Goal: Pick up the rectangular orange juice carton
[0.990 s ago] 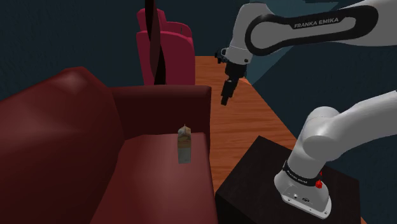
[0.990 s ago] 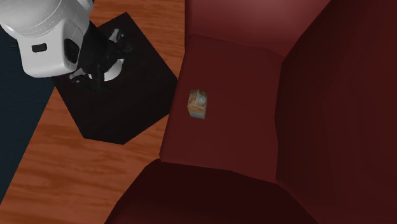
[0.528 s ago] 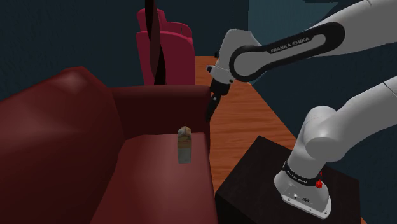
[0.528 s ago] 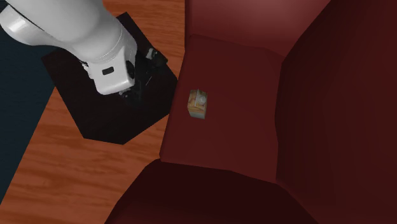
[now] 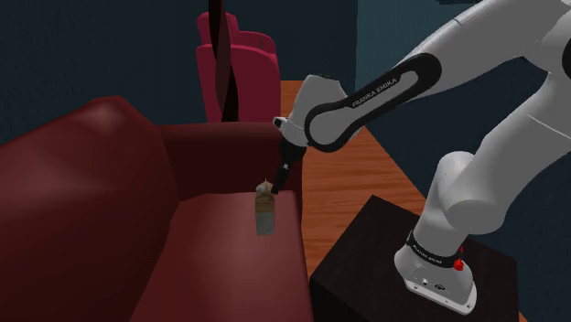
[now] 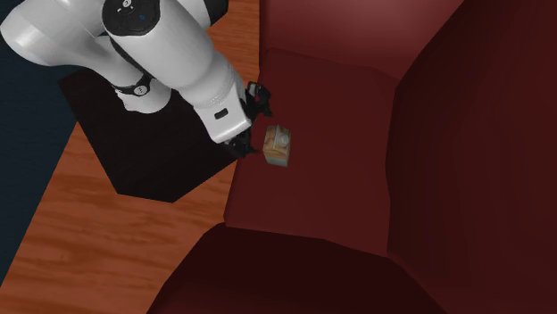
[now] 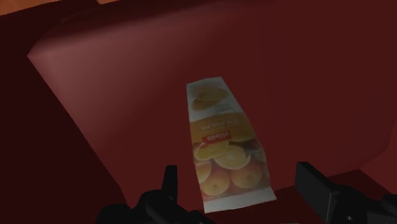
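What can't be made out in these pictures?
1. Shoulder view: whether the gripper touches the carton; its black tip blends into the dim sofa.
2. Wrist view: the carton's label text, too small.
3. Shoulder view: the dark post's top, cut by the top edge.

The orange juice carton point(image 5: 264, 209) stands upright on the seat cushion of the dark red sofa point(image 5: 110, 183). It is close to the cushion's front edge and nearer the sofa's far armrest, as the shoulder view shows it. It is a tall rectangular box with a folded gable top. Its face is printed with orange slices, with an orange band and a small red label across the middle.
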